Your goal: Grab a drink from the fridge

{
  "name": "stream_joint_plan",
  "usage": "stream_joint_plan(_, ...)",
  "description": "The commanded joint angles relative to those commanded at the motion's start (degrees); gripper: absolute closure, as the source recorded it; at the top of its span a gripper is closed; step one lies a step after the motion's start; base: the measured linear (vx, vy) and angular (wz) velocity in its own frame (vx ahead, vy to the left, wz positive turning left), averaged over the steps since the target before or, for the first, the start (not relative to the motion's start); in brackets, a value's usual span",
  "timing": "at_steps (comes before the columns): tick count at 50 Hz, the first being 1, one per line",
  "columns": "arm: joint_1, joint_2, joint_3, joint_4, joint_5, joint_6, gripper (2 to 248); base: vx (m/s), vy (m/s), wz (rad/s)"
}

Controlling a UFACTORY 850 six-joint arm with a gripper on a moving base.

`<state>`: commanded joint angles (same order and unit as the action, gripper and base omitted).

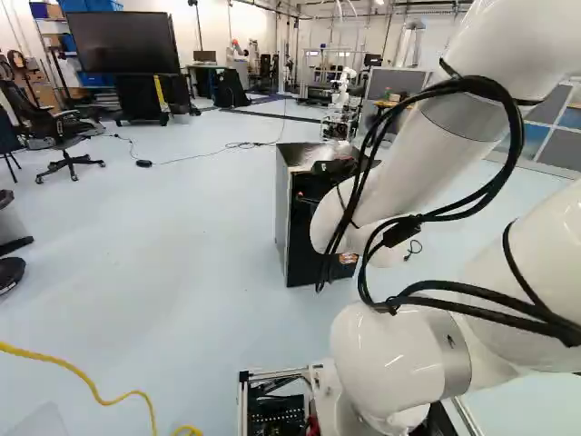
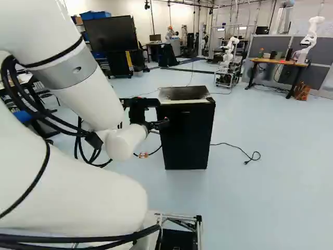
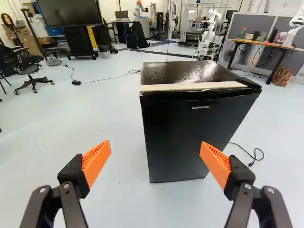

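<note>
In the right base view my gripper (image 2: 160,124) reaches in from the left, close to the near upper part of the small black fridge (image 2: 187,136). The wrist view has the gripper (image 3: 156,146) wide open, orange pads apart and nothing between them. Ahead of it stands the fridge (image 3: 192,130), door shut, with a pale strip along the top front edge. From the left base view, the fridge (image 1: 295,218) is partly covered by my arm. Its inside is hidden, and no drink shows.
A black cable (image 2: 237,148) lies on the floor beside the fridge. Another robot (image 2: 229,52) stands behind it, and one more (image 2: 310,36) is by a wooden table (image 2: 276,61). An office chair (image 3: 29,66) and a large screen (image 3: 70,14) stand farther back.
</note>
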<state>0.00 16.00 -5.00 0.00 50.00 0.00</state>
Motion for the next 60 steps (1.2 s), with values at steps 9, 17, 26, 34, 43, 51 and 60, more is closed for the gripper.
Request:
stream_joint_plan(9, 0.0, 0.0, 0.0, 0.0, 0.0, 0.0, 3, -0.001, 0.066, -0.014)
stream_joint_plan(17, 0.0, 0.0, 0.0, 0.0, 0.0, 0.0, 3, 0.0, 0.067, -0.012)
stream_joint_plan(26, 0.0, 0.0, 0.0, 0.0, 0.0, 0.0, 3, -0.001, 0.068, -0.014)
stream_joint_plan(34, 0.0, 0.0, 0.0, 0.0, 0.0, 0.0, 3, -0.001, 0.066, -0.012)
stream_joint_plan(43, 0.0, 0.0, 0.0, 0.0, 0.0, 0.0, 3, -0.001, 0.065, -0.013)
stream_joint_plan(51, 0.0, 0.0, 0.0, 0.0, 0.0, 0.0, 3, -0.001, 0.069, -0.011)
stream_joint_plan(60, 0.0, 0.0, 0.0, 0.0, 0.0, 0.0, 3, -0.002, 0.072, -0.012)
